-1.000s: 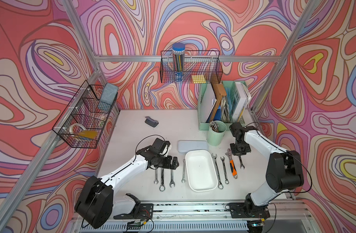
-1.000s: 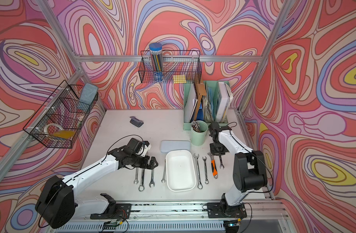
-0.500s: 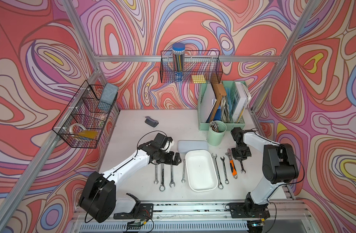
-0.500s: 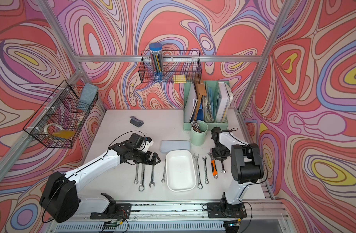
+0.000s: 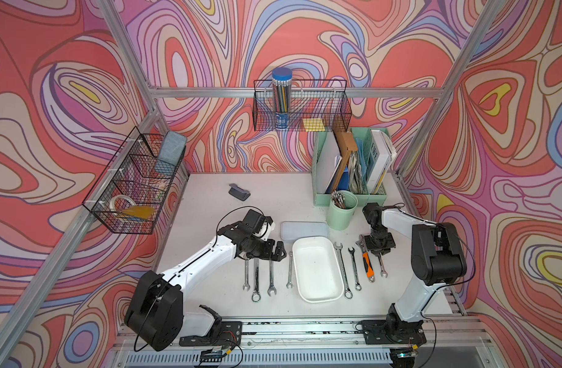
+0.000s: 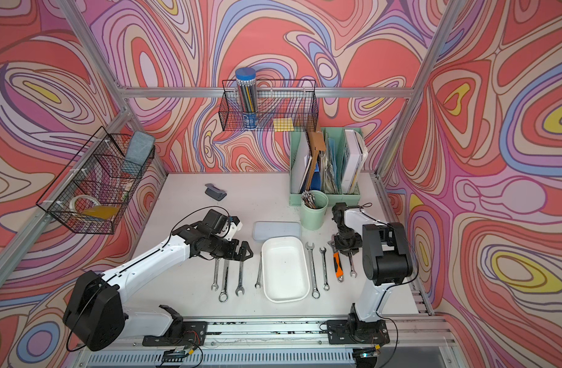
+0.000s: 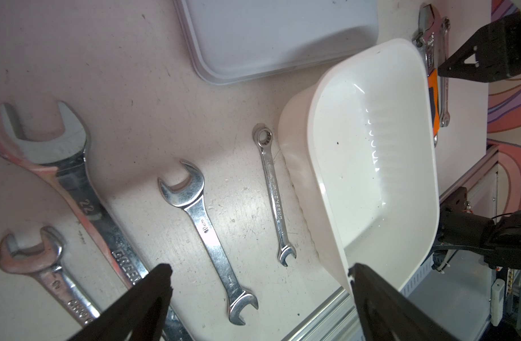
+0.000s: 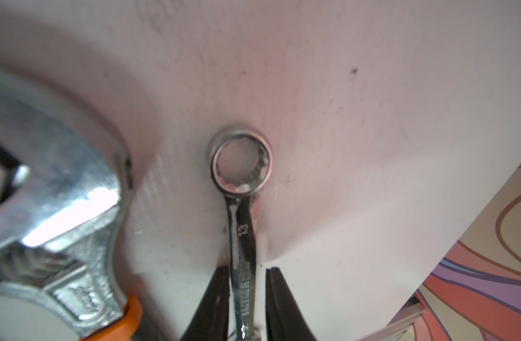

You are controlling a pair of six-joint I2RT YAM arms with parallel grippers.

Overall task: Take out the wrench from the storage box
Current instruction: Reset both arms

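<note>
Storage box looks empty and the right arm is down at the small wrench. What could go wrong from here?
The right gripper is only slightly parted around the 13 wrench; lifting now might drag it along. The orange-handled adjustable wrench lies close beside and could get knocked. The open left gripper hangs near the storage box rim and might nudge it.

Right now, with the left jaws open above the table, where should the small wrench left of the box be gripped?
I would grip the small wrench mid-shank, coming straight down with the left gripper, jaws across its width. It lies flat on the table, so only its thin edges can be pinched. The box wall runs close along one side, leaving little room there.
</note>
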